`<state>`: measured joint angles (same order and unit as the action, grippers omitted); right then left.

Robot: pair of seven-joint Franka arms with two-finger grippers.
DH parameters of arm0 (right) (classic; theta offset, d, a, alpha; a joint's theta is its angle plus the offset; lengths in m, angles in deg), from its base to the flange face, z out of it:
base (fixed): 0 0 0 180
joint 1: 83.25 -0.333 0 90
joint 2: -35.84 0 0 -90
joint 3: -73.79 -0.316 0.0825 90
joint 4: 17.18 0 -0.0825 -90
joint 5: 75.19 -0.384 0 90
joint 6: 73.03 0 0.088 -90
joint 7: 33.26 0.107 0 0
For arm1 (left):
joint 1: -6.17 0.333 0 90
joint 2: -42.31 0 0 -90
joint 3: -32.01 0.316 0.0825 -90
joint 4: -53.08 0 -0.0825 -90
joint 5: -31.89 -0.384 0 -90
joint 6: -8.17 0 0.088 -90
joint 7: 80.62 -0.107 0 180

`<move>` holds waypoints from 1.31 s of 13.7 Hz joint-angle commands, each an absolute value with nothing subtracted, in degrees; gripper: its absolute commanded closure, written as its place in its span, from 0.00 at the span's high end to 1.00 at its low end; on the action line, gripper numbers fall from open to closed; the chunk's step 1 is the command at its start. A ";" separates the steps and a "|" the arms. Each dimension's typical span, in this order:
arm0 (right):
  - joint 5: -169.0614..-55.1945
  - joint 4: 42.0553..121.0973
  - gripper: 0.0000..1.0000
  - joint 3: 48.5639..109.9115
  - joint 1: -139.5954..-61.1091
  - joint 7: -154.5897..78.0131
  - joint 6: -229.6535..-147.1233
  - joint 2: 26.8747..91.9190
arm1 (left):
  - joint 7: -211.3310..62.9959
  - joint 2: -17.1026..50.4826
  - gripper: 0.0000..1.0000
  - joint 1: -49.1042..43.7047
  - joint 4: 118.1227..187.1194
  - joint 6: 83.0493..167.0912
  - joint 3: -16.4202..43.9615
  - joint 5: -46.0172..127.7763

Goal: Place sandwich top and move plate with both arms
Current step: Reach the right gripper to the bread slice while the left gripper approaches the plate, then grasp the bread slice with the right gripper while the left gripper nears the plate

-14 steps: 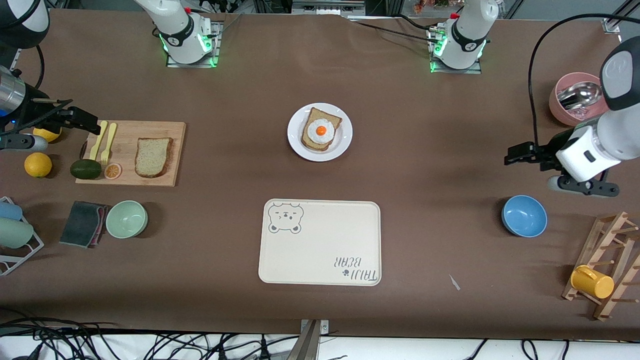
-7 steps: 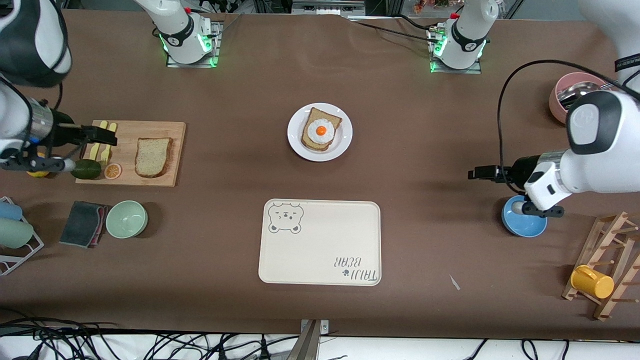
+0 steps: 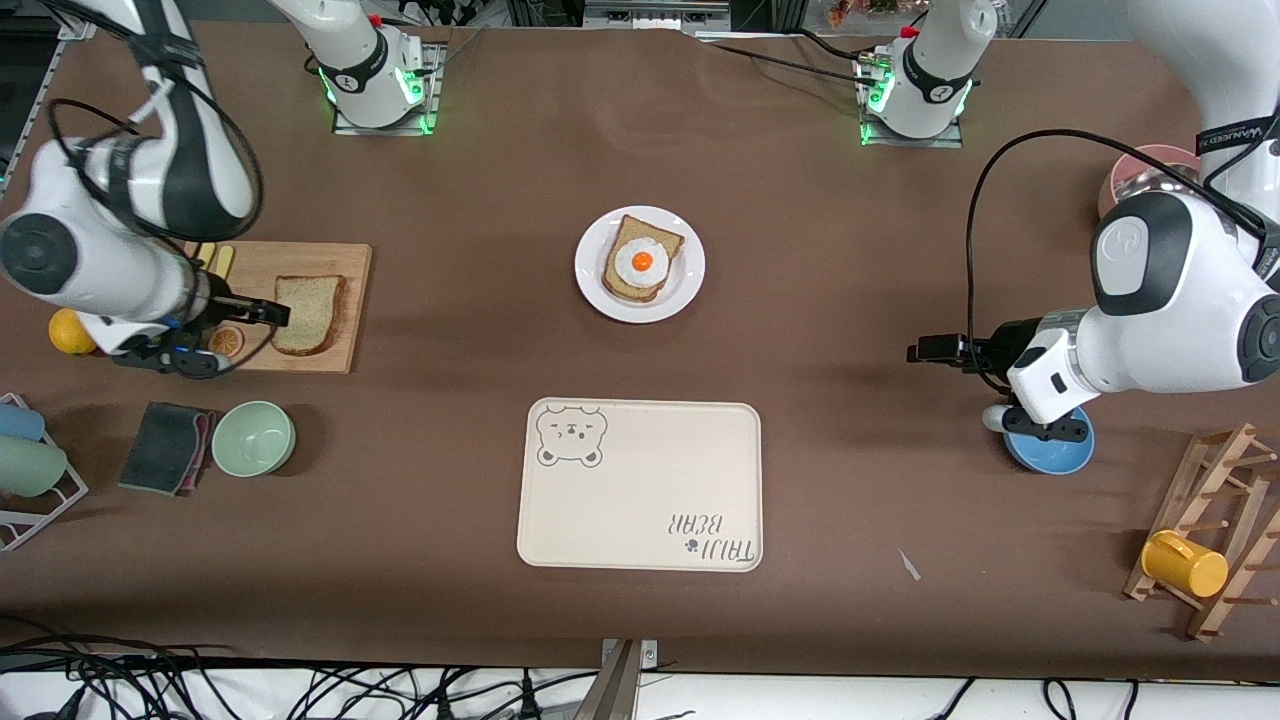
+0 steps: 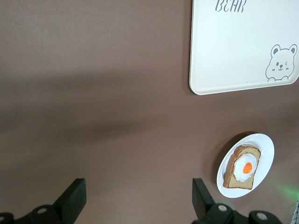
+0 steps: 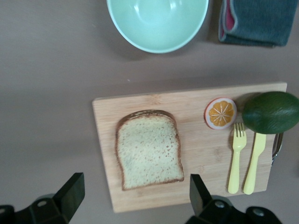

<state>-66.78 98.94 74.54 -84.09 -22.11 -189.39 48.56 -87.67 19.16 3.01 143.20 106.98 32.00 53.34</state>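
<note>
Both pincers gape empty: right pincer (image 3: 275, 314) over sandwich top (image 3: 307, 314), left pincer (image 3: 925, 352) over table.

We note bear tray (image 3: 640, 485) at table's six o'clock, green bowl (image 3: 253, 437) at eight, blue bowl (image 3: 1050, 450) at four, yellow mug (image 3: 1184, 564) on rack (image 3: 1225, 500)

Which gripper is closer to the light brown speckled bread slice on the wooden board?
Right. The right gripper, open, hangs over the wooden cutting board at the light brown speckled bread slice. The left gripper, open, is over bare table near the blue bowl.
</note>
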 commanded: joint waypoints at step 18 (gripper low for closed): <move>-61.83 104.81 0.00 74.93 -86.59 -9.97 -205.31 59.14 | -106.28 17.97 1.00 4.42 156.09 108.37 32.36 75.20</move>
